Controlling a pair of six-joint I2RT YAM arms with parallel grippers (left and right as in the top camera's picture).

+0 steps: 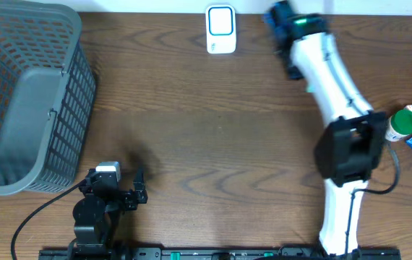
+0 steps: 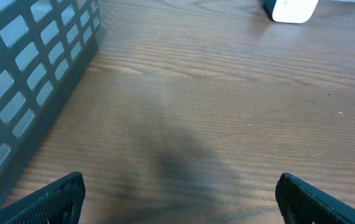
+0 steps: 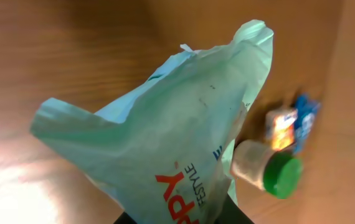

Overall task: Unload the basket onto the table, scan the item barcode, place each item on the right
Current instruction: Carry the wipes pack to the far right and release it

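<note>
While its arm moves quickly over the table, the right gripper (image 3: 180,218) is pinched narrow on one end of a pale green plastic bag (image 3: 165,143). It holds the bag clear of the wooden table (image 1: 206,137), I judge so that it can be set down away from the white barcode scanner (image 1: 220,29) at the top centre of the overhead frame. The arm reaches to just right of that scanner, so the bag is up there in the air (hard to pick out from above). The bag looks thin, crinkled and floppy, with red lettering and smaller dark print low in the wrist frame; no barcode shows on this side. At the lower left, the left gripper (image 2: 177,199) stands spread wide and empty near the grey mesh basket (image 1: 25,94), seemingly parked out of the way. A green-capped bottle (image 3: 268,169) and colourful packets (image 3: 293,124) lie at the right edge.
</note>
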